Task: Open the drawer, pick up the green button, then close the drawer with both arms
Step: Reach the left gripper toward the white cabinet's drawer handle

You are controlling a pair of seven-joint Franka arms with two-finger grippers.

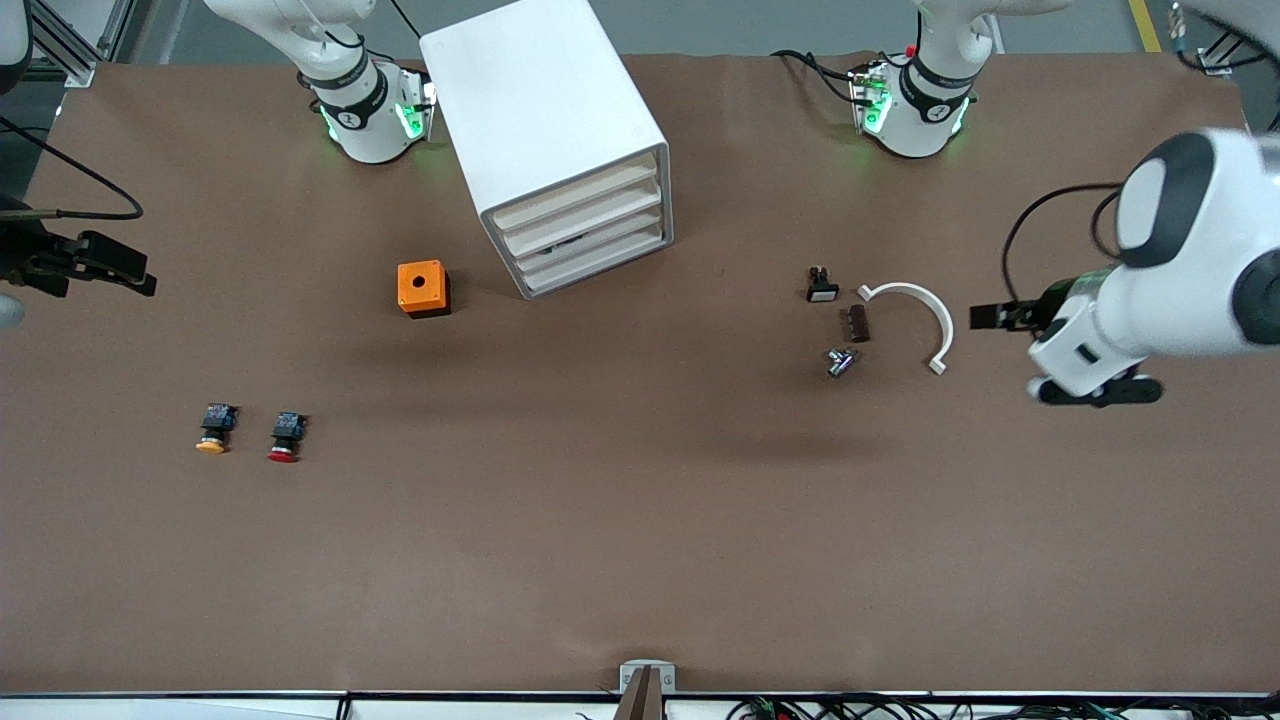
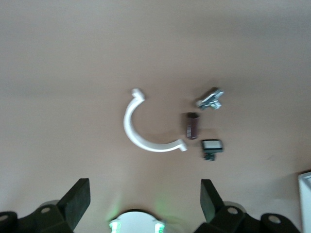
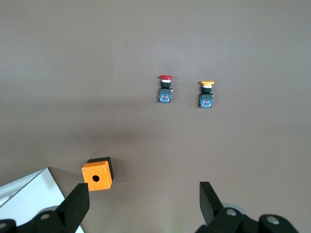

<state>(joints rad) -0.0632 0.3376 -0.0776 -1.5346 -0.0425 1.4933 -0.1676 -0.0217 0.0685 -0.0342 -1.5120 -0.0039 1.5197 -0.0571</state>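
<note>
The white cabinet (image 1: 545, 120) stands near the arms' bases, its three cream-fronted drawers (image 1: 585, 232) all shut. Its corner shows in the right wrist view (image 3: 26, 196) and the left wrist view (image 2: 306, 194). The green-capped button is out of view. My left gripper (image 1: 1095, 388) is up in the air over the left arm's end of the table, open and empty (image 2: 143, 204). My right gripper (image 3: 143, 204) is up over the right arm's end, open and empty. Its black gripper shows in the front view.
An orange box (image 1: 423, 288) with a round hole sits beside the cabinet. A yellow-capped button (image 1: 214, 428) and a red-capped button (image 1: 286, 437) lie nearer the front camera. A white curved piece (image 1: 915, 305) and three small parts (image 1: 855, 323) lie toward the left arm's end.
</note>
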